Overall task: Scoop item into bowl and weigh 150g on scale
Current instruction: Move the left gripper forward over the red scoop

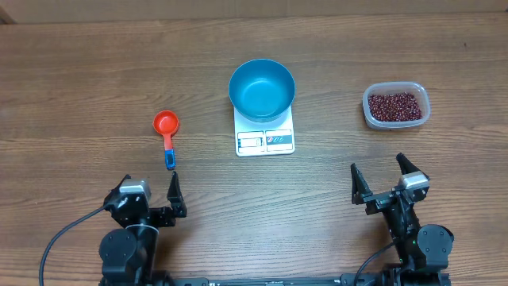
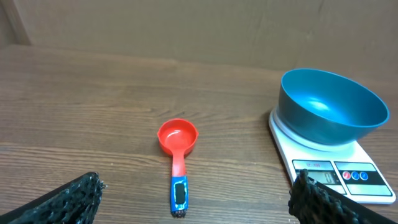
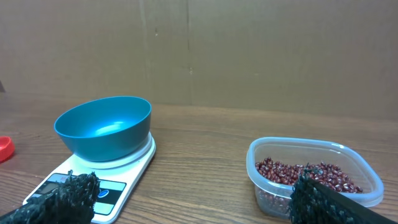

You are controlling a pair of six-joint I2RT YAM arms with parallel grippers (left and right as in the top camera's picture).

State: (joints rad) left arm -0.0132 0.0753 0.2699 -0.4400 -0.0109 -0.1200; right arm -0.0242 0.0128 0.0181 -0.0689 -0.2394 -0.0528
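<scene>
Wood-grain brown tabletop (image 1: 79, 79) takes up pretty much the whole overhead view, with plain cardboard behind it in the wrist views.

Left claw (image 1: 149, 184) sits at about 7 o'clock in that view and right claw (image 1: 378, 171) at about 5 o'clock. Both are spread wide, holding nothing and touching nothing.

Above centre is the blue bowl (image 1: 262, 89), light-blue inside and nothing in it. It's sitting on the white scale (image 1: 265, 141), covering the 12 o'clock half. The scale's display and buttons poke out on the 6 o'clock edge. There's print there, but it's too small to read, so no brand from me.

At 3 o'clock from the bowl, well apart, is a clear plastic tub (image 1: 397, 84).

At roughly 8 o'clock from the bowl lies a red scoop (image 1: 166, 122), blue grip pointing to 6 o'clock, just ahead of the left claw.

The beans (image 1: 394, 106) are all in the tub, a loose maroon layer.
</scene>
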